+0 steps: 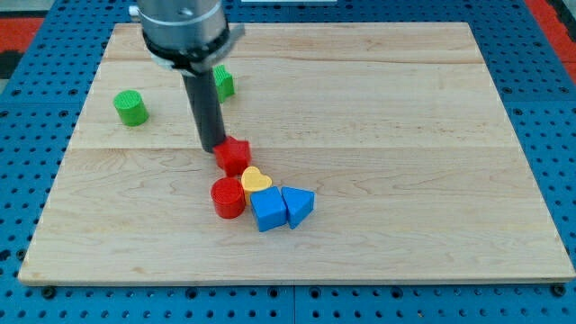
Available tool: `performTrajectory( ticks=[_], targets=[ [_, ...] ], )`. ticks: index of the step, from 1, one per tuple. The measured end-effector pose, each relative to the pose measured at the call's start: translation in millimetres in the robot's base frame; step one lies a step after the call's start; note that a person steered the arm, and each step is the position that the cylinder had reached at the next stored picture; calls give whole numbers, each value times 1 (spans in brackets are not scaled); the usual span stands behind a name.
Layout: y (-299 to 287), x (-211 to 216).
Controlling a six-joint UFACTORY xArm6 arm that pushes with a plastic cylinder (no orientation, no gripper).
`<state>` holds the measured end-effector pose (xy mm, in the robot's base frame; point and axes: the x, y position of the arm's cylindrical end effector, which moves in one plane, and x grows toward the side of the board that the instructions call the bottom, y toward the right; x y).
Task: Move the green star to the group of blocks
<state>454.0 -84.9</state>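
My tip (pixel 214 148) touches a red plastic block (pixel 234 155) atop the cluster; the green star (pixel 223 83) sits behind my rod; I have no fingers.

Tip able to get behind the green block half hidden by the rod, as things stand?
Probably yes. My tip sits by the red block, below that green block; bare wooden board surrounds it.

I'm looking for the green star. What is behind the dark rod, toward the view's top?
A green block shows at the rod's right edge; the rod covers its left part, so its shape is unclear. My tip sits against the red block.
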Motion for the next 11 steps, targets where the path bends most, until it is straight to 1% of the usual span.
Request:
performTrajectory(
  ticks=[1,2,3,4,5,6,7,8,9,10,11],
  targets=[
    [15,1],
    [42,-48],
    [52,-129],
    [2,-178],
    [-43,-142],
    [6,-114],
    [24,-88],
    [25,-35],
    [41,-8],
    [72,-36],
    [78,-113]
  ],
)
